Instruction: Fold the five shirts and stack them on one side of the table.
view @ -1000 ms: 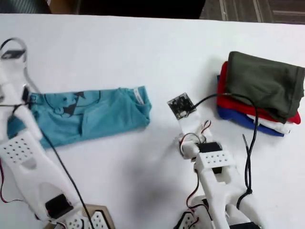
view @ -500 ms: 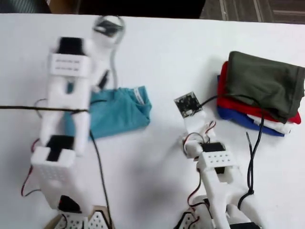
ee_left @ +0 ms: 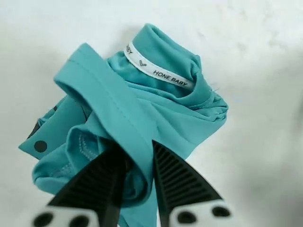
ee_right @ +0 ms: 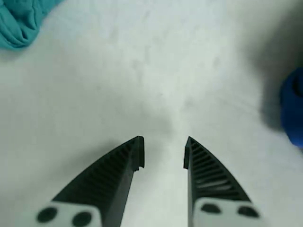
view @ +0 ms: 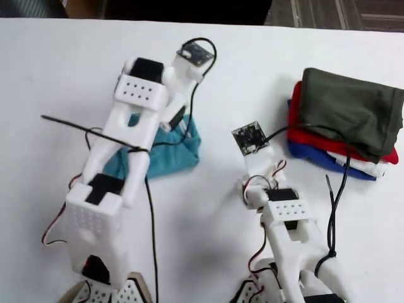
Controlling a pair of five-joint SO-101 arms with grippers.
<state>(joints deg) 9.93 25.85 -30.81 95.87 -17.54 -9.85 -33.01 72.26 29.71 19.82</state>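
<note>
The table is a plain white surface, and past its far edge there is a dark floor.

The left gripper holds the teal shirt. Its two black fingers are pressed narrowly together on a fold of the cloth. The rest of the shirt lies crumpled just ahead of the fingertips, with the collar band at the side farthest from them. In the high view the teal shirt lies under the left arm, partly hidden by it.

The right gripper is above the table with its fingers moderately apart and nothing between them. Under it and ahead of it is white tabletop. The teal shirt is well off to its left. The stack is to its right, near the table's right edge. The olive shirt lies on top of it, with the red shirt, the white shirt and the blue shirt below.

A strip of white tabletop lies between the two grippers. A wider stretch runs from them to the far edge.
</note>
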